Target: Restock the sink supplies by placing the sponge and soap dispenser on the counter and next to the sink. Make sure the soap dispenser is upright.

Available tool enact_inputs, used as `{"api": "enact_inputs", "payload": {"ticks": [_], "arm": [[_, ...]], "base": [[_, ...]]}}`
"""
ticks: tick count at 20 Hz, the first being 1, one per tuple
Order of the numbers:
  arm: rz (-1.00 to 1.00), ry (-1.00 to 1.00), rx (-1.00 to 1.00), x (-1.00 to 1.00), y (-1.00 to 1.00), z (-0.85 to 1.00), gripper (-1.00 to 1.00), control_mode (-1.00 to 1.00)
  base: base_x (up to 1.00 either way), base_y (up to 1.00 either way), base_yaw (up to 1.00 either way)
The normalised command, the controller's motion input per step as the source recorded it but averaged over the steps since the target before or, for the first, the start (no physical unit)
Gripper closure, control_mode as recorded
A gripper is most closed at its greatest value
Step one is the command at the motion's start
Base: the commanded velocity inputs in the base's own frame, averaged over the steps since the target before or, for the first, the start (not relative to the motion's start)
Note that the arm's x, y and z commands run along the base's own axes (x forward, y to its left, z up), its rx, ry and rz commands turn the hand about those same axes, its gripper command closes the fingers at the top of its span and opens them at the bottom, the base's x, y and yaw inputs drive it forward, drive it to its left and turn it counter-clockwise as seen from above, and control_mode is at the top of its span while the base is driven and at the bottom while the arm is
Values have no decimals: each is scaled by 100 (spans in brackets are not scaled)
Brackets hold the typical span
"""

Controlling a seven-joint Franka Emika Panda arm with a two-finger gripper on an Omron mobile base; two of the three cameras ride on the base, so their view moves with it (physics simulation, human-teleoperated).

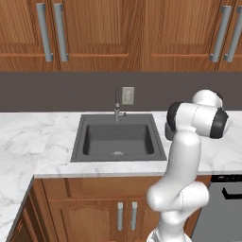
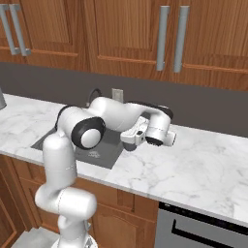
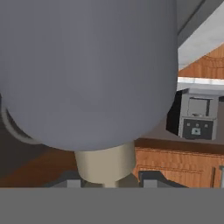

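Two dark fingertips [image 3: 151,177] flank a pale neck beneath a rounded grey body, so we read our end effector [image 3: 105,179] as pinching the soap dispenser [image 3: 87,74]. In the right base view the hand hangs just right of the sink [image 2: 104,147], over the white marble surface [image 2: 193,164]. We cannot locate the sponge.

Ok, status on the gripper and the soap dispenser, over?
Gripper shut on soap dispenser, at its pale neck. Held near the sink's right rim, by the counter. No obstruction seen there.
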Motion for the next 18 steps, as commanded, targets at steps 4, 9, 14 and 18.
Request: {"api": "enact_inputs", "payload": {"ticks": [4, 9, 14, 18], "arm": [[0, 0, 12, 22, -8, -18, 100, -100], [0, 0, 10, 26, -12, -23, 100, -100], [0, 0, 0, 12, -34, -26, 100, -100], [0, 1, -2, 12, -24, -14, 100, -100]], "base": [[0, 0, 0], [0, 0, 0], [0, 0, 0], [0, 0, 0]]}}
